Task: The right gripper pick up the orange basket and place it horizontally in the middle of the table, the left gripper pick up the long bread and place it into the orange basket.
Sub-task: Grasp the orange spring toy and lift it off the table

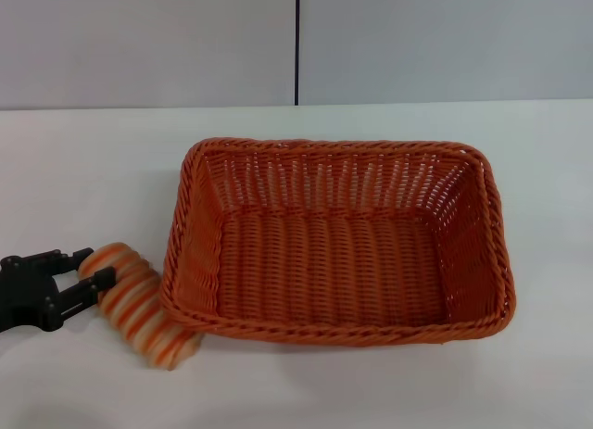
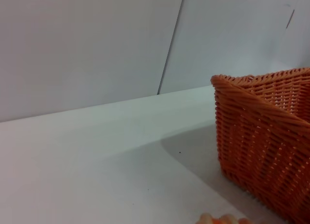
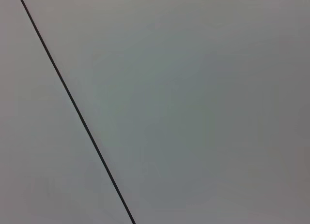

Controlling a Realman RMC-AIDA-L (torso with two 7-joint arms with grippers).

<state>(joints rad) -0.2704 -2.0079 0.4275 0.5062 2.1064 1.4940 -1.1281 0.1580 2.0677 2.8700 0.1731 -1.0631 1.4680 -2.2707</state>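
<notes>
We see the left gripper (image 1: 93,273) closing on the long bread (image 1: 141,305) lower left, beside the orange basket (image 1: 338,329), nothing inside

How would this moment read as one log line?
left pincer: at long bread | orange basket: mid-table, empty | right pincer: unseen

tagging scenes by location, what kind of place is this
Probably a lab or test bench, not a kitchen: a plain white table against bare grey wall panels, holding only an orange basket and a toy long bread that the left gripper has reached.
</notes>
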